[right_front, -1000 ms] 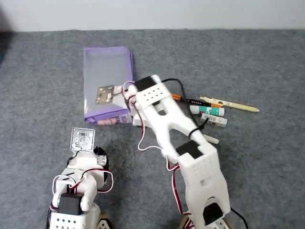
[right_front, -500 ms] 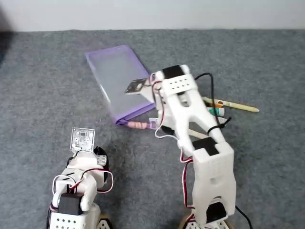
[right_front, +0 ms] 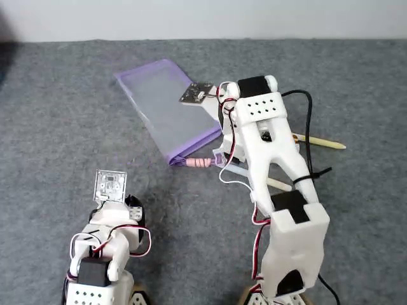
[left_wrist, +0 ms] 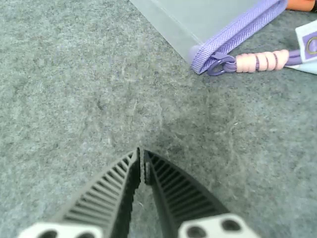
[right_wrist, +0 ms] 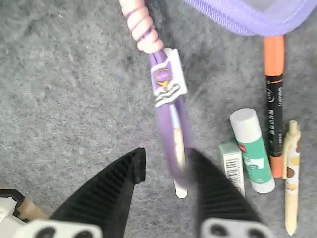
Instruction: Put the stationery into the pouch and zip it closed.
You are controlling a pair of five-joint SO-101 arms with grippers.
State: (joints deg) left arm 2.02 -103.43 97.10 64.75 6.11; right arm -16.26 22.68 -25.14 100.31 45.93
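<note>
The purple pouch [right_front: 166, 108] lies slanted on the grey carpet, with its pink coiled zipper pull [right_front: 197, 162] at the near corner. In the right wrist view my right gripper [right_wrist: 167, 153] stands open over the carpet. The pull's purple strap [right_wrist: 171, 129] ends between the fingers, its white tag [right_wrist: 168, 84] ahead of them. Beside it lie an orange pen [right_wrist: 274, 59], a glue stick [right_wrist: 252, 148], a small green box [right_wrist: 232, 166] and a cream pen [right_wrist: 291, 178]. My left gripper [left_wrist: 140, 158] is shut and empty, short of the pouch corner [left_wrist: 213, 57].
My right arm [right_front: 261, 121] covers most of the stationery from above; the cream pen [right_front: 321, 141] sticks out to its right. My left arm [right_front: 108, 235] sits at the near left. Bare grey carpet [right_front: 57, 127] surrounds the pouch.
My right arm swung to the right and the pouch turned with it, its near end sliding right. The left arm has not moved.
</note>
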